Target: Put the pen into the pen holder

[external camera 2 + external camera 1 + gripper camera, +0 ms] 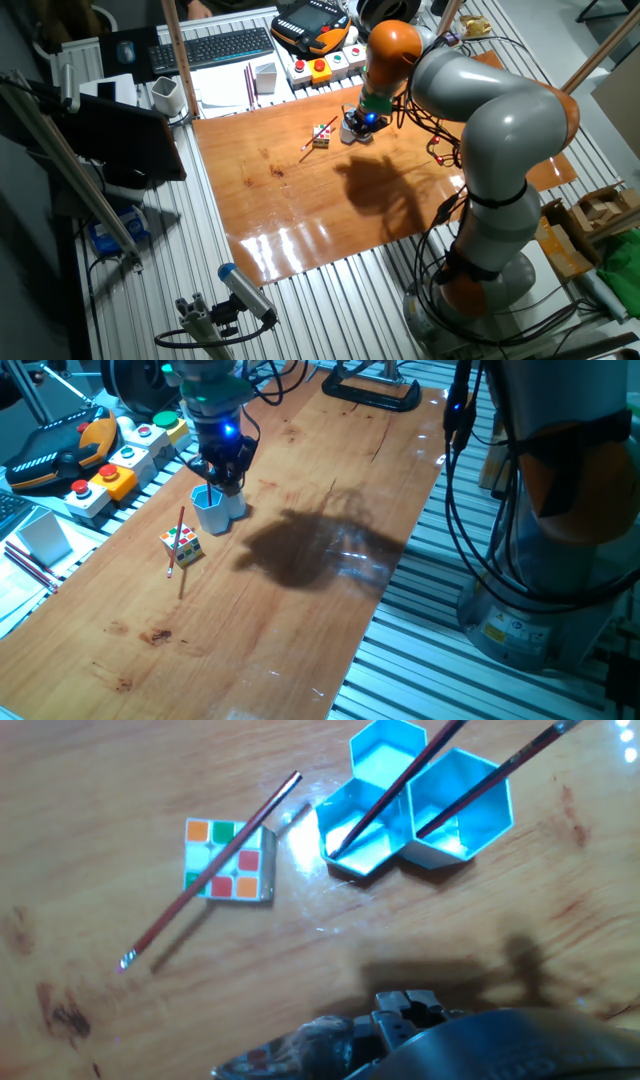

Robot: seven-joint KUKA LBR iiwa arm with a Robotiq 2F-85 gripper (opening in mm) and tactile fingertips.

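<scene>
The light-blue pen holder [415,815] stands on the wooden table, also in one fixed view [216,508] and small in the other fixed view [352,133]. Two thin red pens stand slanted in it, one in the front left tube [385,795] and one in the right tube [480,785]; their tops leave the frame. Another red pen [205,875] lies propped across a small colour cube [240,875] left of the holder, also in both fixed views [176,543] [312,144]. My gripper [222,468] hangs just above the holder. Its fingertips are hidden, so I cannot tell whether it holds a pen.
Button boxes [120,460] and a teach pendant [60,450] line the table's left edge. A white box-shaped container [45,535] stands off the table, with thin red sticks beside it. A black clamp [372,392] sits at the far end. Metal slats border the wood.
</scene>
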